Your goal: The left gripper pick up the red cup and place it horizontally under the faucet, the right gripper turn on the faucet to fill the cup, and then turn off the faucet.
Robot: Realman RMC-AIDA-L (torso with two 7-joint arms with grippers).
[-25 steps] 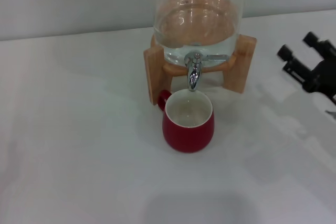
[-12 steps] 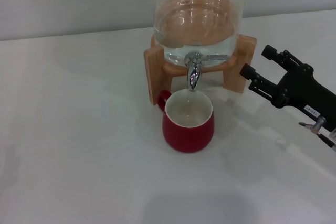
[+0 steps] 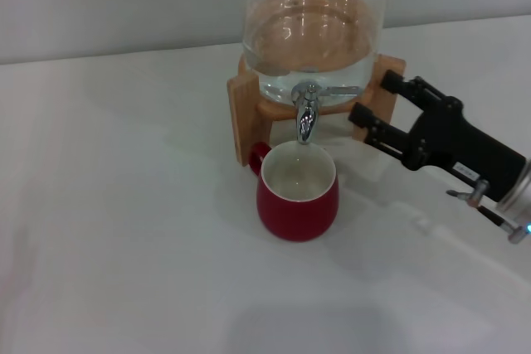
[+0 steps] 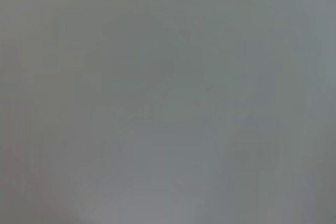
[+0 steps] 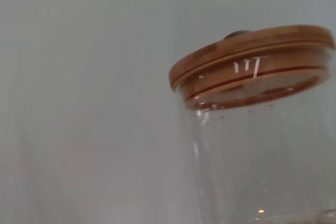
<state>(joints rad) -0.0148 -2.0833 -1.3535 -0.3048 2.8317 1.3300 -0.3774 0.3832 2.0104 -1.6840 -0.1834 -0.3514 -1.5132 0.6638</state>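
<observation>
- Standing upright on the white table, the red cup is already under the faucet, so placing looks done; its white inside seems dry, so filling is left.
- Left gripper is out of sight; its wrist view shows only plain grey.
- Cup: squat, glossy ceramic, loop handle at 10 o'clock.
- Faucet: shiny chrome, spout straight over the cup, thin lever pointing to 3 o'clock, seemingly shut, no stream visible.
- Dispenser: clear glass, part-filled, on a wooden stand, with a wooden lid.
- Right gripper: matt black, blocky, fingers spread wide and empty, near the lever's tip at 3 o'clock, not touching.
</observation>
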